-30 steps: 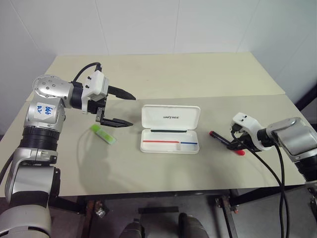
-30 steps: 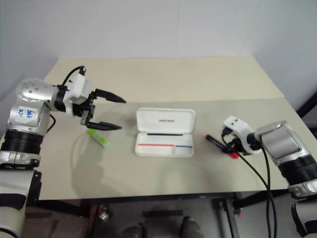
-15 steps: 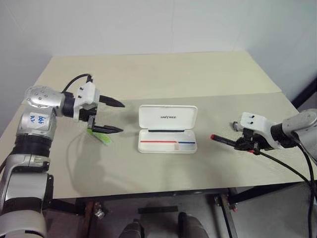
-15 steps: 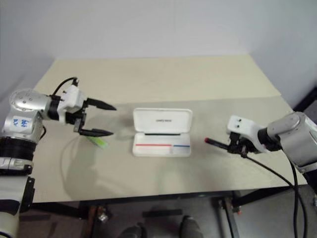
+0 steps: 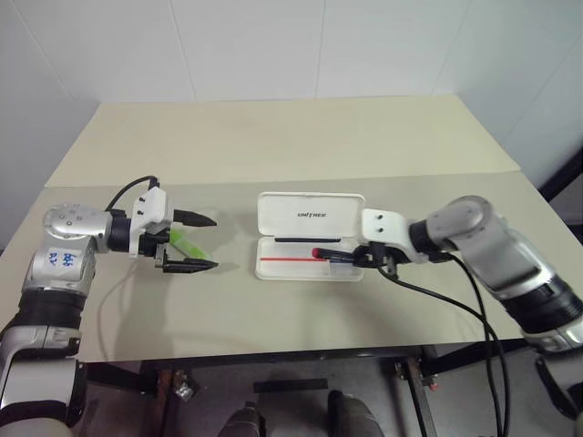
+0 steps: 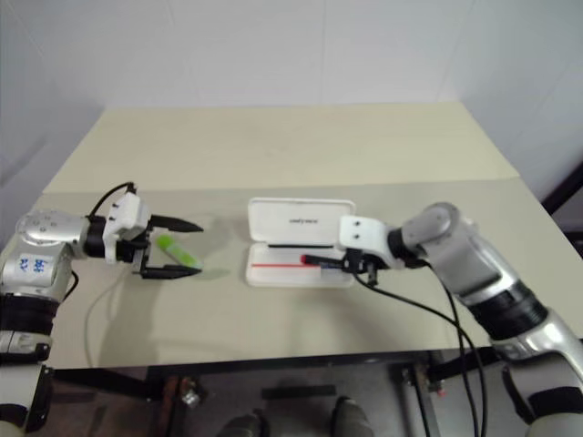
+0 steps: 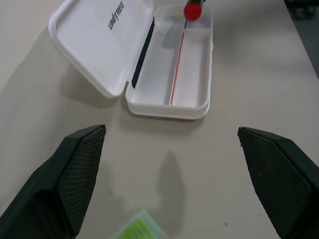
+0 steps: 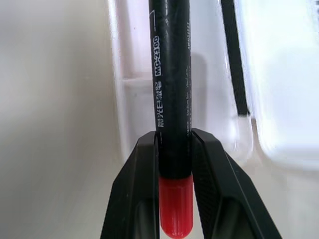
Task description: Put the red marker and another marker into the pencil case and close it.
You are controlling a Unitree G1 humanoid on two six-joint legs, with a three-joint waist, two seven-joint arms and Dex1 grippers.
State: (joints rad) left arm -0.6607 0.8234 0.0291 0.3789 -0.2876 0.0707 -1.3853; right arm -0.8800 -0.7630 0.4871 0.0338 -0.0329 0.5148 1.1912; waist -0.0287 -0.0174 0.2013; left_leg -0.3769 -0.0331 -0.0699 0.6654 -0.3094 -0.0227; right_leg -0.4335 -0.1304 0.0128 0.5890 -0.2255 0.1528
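Note:
The white pencil case (image 5: 310,215) lies open at the table's middle, lid tilted back, tray (image 7: 194,74) toward me. My right gripper (image 5: 368,259) is shut on the red marker (image 5: 335,256), which it holds nearly level over the tray with one red end (image 7: 192,10) pointing left. In the right wrist view the black barrel (image 8: 172,74) sits clamped between both fingers (image 8: 142,189). The green marker (image 5: 186,244) lies on the table left of the case. My left gripper (image 5: 215,242) is open, and its fingers (image 7: 79,164) hover well above the green marker (image 7: 142,228) without touching it.
The beige table (image 5: 273,137) has a seam running across behind the case. Its front edge is well away from both grippers. A black cable (image 5: 437,296) hangs from my right wrist over the table's front right.
My right gripper carried the red marker left from the table's right side to over the case's tray and rolled. My left gripper sank but its open fingers stayed above the green marker.

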